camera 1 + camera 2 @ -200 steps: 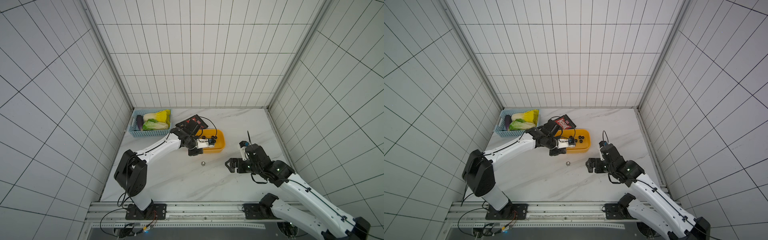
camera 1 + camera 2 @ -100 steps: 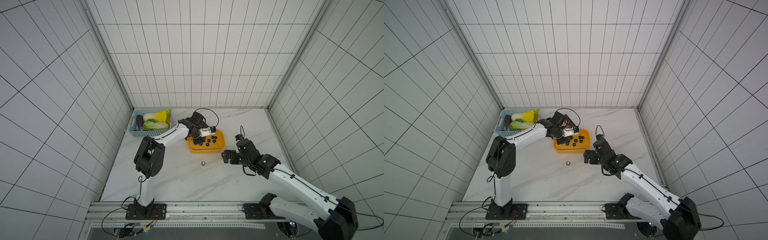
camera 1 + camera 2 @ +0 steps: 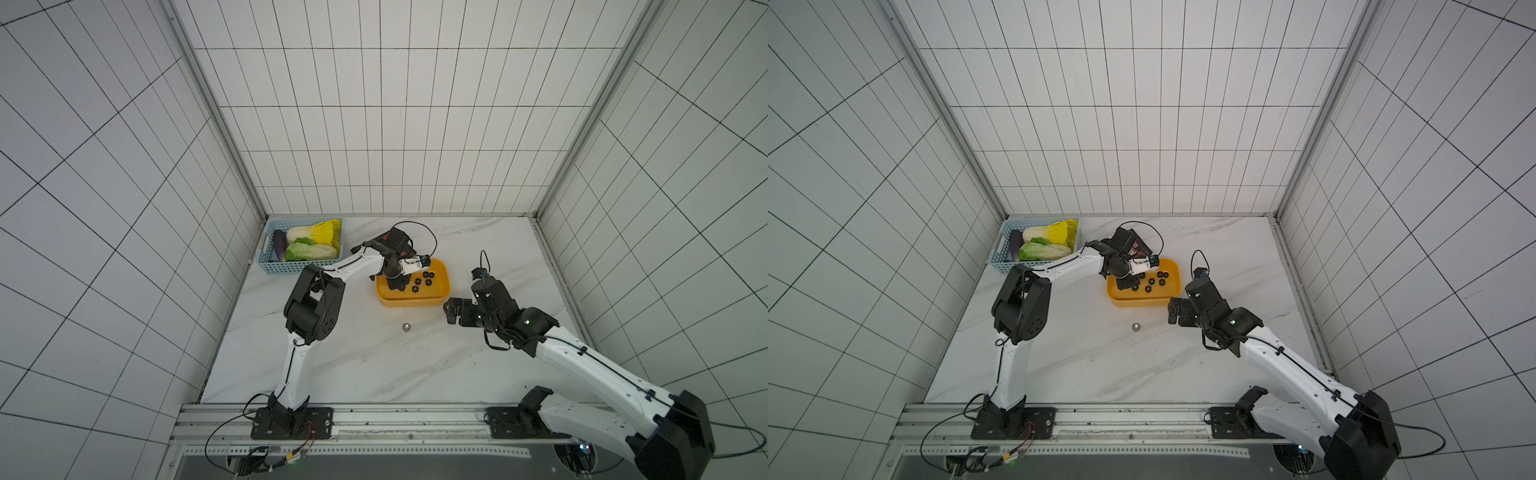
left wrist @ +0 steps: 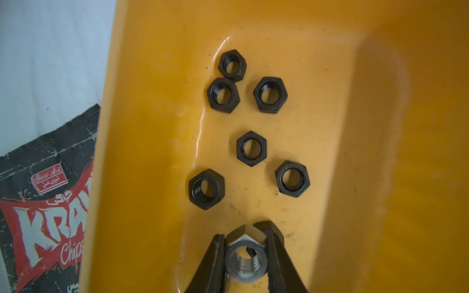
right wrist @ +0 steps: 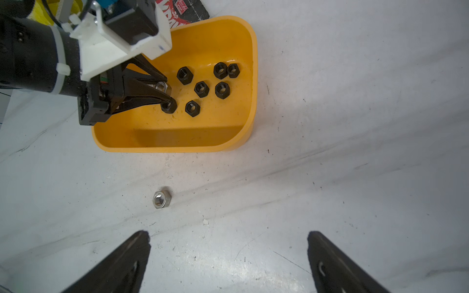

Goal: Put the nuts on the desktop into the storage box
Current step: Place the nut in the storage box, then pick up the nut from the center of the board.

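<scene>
Seven black hex nuts (image 5: 201, 88) in yellow plastic box (image 5: 254, 76); left jaws grasp one silver nut (image 4: 245, 261) — second silver nut (image 5: 161, 199) at box's 6 o'clock on white bench (image 5: 330, 177); right jaws released.

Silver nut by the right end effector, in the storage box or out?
Out. The silver nut lies on the desktop, apart from the storage box.

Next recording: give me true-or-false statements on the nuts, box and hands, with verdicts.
1. The left hand grips a silver nut over the storage box. True.
2. The right hand holds a nut. False: it is open and empty.
3. A second silver nut lies on the desktop. True.
4. The black nuts lie on the desktop. False: they lie in the storage box.
5. The blue basket is empty. False: it holds vegetables.
</scene>
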